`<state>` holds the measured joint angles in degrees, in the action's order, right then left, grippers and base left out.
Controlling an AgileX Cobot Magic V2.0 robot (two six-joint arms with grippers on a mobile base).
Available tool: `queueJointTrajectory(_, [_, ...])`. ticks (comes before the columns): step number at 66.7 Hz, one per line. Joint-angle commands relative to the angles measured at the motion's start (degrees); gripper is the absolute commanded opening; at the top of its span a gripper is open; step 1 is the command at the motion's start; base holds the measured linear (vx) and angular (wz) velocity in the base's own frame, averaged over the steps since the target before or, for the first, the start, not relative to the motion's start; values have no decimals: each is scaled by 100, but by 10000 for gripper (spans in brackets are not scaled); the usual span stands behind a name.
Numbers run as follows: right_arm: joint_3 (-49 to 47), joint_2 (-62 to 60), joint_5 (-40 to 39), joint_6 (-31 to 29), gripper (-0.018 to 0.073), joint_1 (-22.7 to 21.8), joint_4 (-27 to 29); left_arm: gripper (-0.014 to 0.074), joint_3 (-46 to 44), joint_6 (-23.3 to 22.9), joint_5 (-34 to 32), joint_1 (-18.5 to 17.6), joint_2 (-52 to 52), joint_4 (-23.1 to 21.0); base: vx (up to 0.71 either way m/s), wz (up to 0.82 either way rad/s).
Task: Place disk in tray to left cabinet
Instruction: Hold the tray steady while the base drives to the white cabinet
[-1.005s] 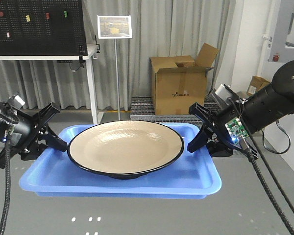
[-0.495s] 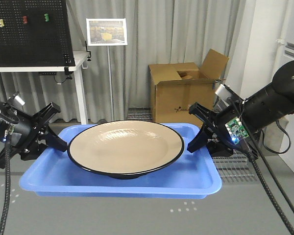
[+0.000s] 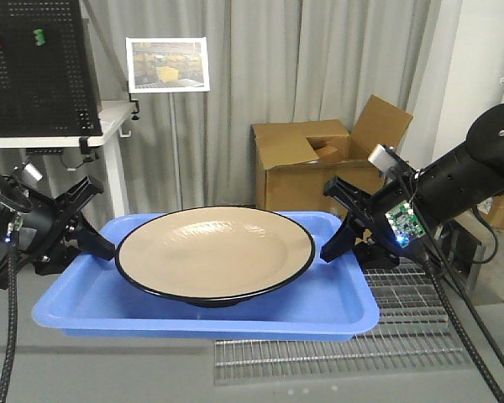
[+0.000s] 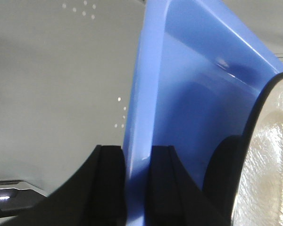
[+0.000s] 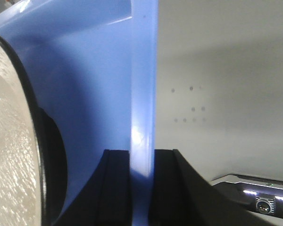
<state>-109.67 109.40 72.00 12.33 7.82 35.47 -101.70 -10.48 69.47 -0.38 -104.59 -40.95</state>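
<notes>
The tan disk [image 3: 214, 252] with its thin black rim lies in the blue tray [image 3: 336, 304], which hangs level in the air between both arms. My left gripper [image 3: 101, 245] is shut on the tray's left rim [image 4: 137, 141], one finger outside and one inside. My right gripper [image 3: 334, 245] is shut on the tray's right rim [image 5: 142, 117] the same way. The disk's edge [image 4: 269, 155] shows beside the left fingers, and its edge [image 5: 14, 141] shows beside the right ones. The left cabinet is out of view.
Ahead stand grey curtains, an open cardboard box [image 3: 311, 168] on the floor, a sign on a thin pole [image 3: 168, 65] and a white table with a black pegboard [image 3: 34, 63] at left. A metal floor grate [image 3: 344, 357] lies below the tray.
The background has slid to the left and the floor grate has come into view under the tray. Both grippers, tray and disk keep the same pose relative to the camera.
</notes>
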Motion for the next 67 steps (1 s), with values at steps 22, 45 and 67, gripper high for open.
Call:
queueJointTrajectory(22, [-220,-381,84,38,-6,241,1579,0,-200,-217,229,-229,343,-1513,54,-11])
queueJointTrajectory(45, [-220,-381,78,38,-6,241,1579,0,-200,-217,230,-229,343,-1518,45,-19])
queueJointTrajectory(67, [-220,-381,85,38,-6,241,1587,0,-200,-217,223,-229,343,-1511,34,-42])
